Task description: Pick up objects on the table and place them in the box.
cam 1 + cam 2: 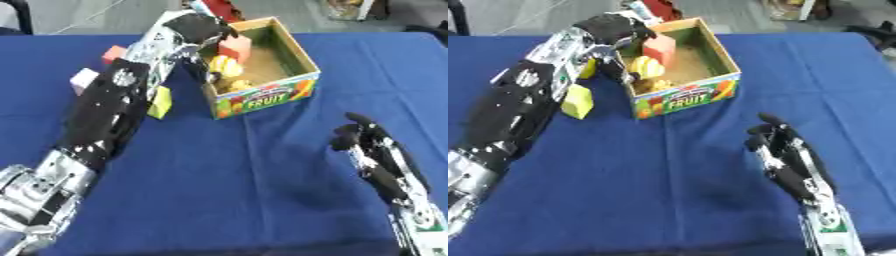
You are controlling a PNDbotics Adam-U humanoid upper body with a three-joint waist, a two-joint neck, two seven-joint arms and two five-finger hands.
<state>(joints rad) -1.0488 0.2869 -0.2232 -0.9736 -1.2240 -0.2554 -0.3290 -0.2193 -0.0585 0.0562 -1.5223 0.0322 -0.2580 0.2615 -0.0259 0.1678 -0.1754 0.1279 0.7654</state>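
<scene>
Over the cardboard fruit box [262, 97] the left hand [614, 27] is open by a red block [659, 49] — blue-clothed desk [245, 190]; right hand [785, 155] relaxed.

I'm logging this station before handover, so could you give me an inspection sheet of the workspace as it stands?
Surface: blue tablecloth covers the table.
Job's things: open cardboard FRUIT box holds yellow items; a red block lies in the box by the left robot hand; a yellow-green block, a pink block and a red-orange block lie on the cloth left of the box.
Clutter: nothing seen.
Robot hands: left robot hand reaches over the box, fingers curled at the red block; right robot hand rests open at lower right.
Cables: nothing seen.
Surroundings: grey floor beyond the table; red object behind the box.
</scene>
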